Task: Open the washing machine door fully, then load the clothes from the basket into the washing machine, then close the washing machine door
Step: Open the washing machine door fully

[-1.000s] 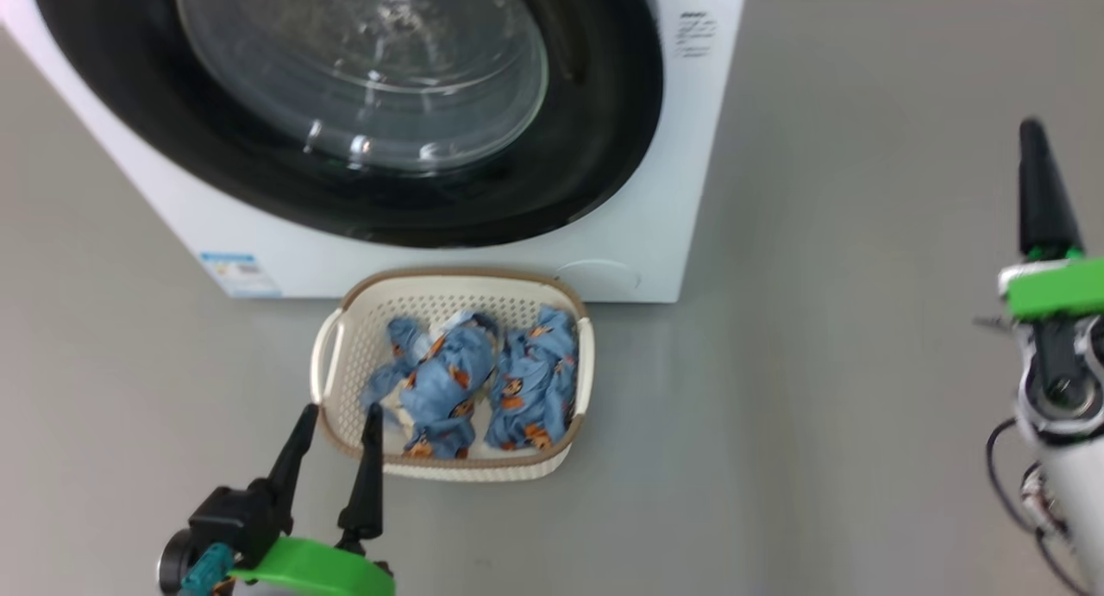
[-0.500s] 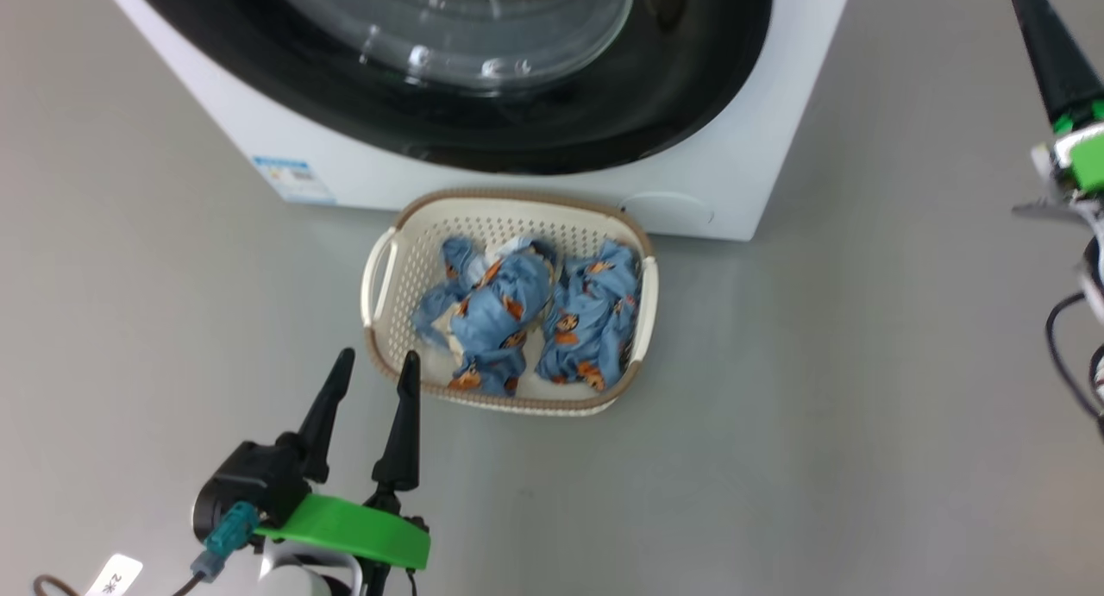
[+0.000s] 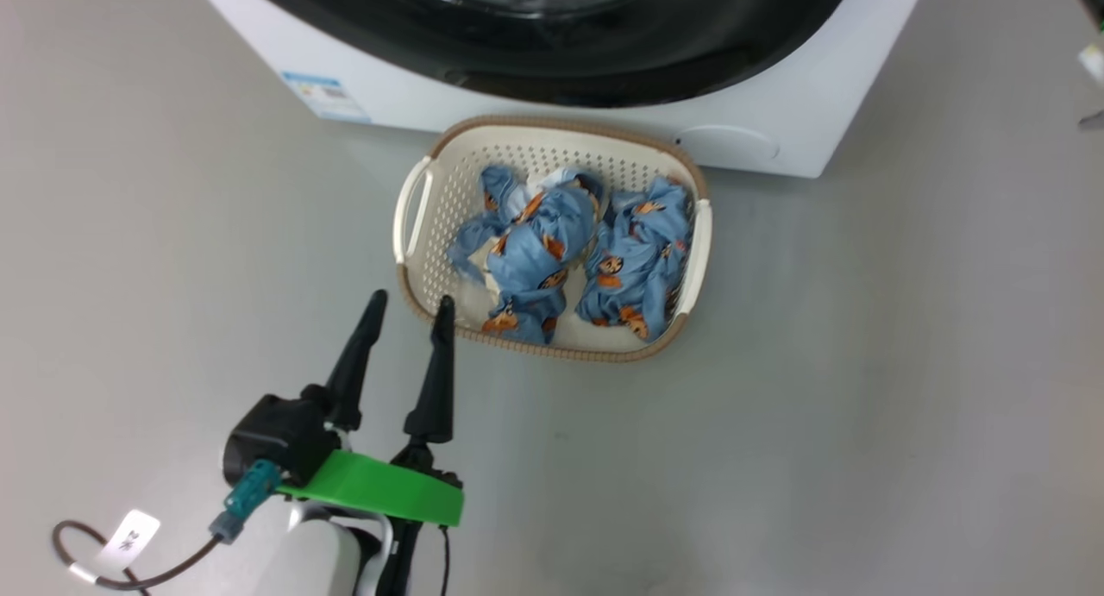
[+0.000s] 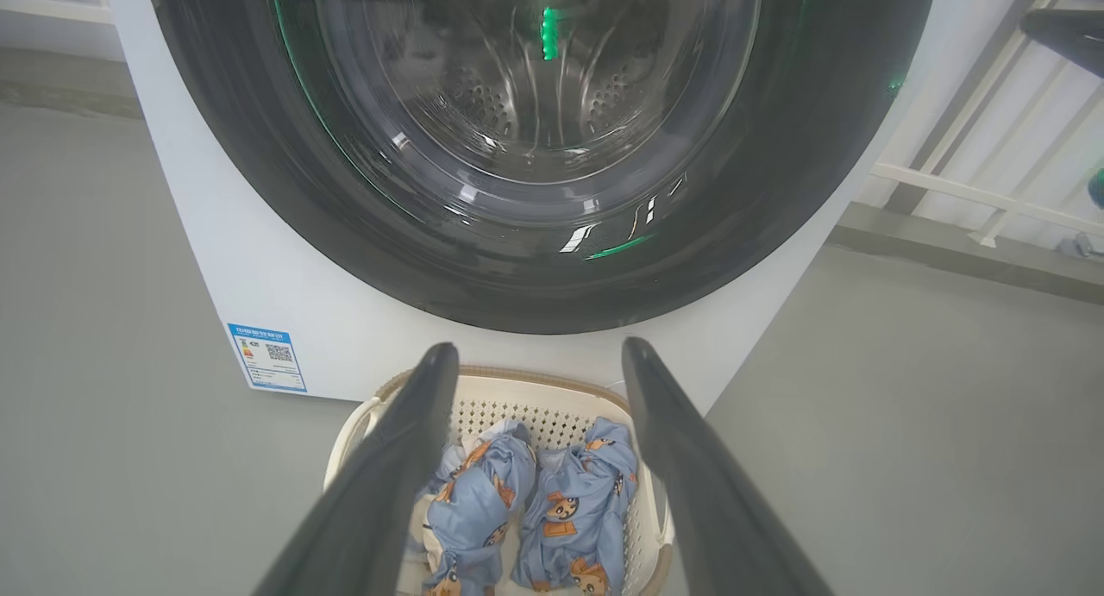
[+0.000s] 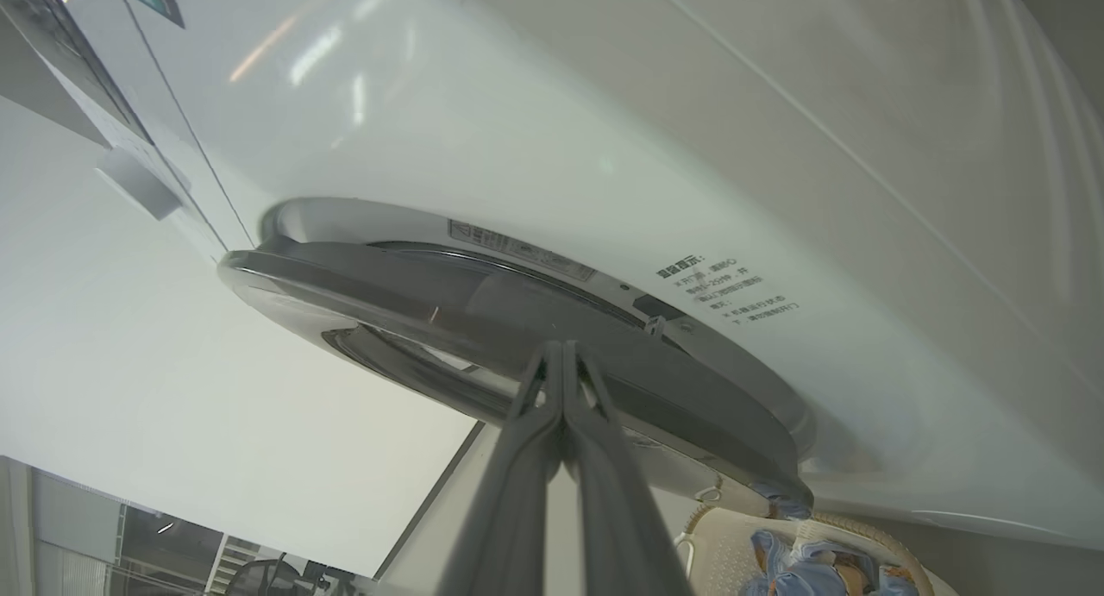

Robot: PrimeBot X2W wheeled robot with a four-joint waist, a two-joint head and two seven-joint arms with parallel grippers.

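The washing machine (image 3: 776, 104) is a white box at the top of the head view. The washing machine door (image 3: 690, 53) stands slightly ajar, black rim and glass porthole (image 4: 535, 87) facing me. The basket (image 3: 561, 351) stands on the floor just before it, holding the clothes (image 3: 539, 242) in two blue bundles. My left gripper (image 3: 410, 300) is open, its tips at the basket's near-left rim and nothing between them (image 4: 539, 348). My right gripper (image 5: 562, 348) is shut and empty, its tip close to the door's edge (image 5: 431, 294), seen side-on.
Grey floor lies all around the basket and the machine. A blue label sticker (image 3: 326, 96) marks the machine's lower left front. A white railing (image 4: 992, 191) runs to the machine's right. A tagged cable (image 3: 112, 544) loops by my left arm.
The head view has shifted, so the machine, basket and left gripper slide up and to the right in it. The right gripper has gone up out of its top right corner.
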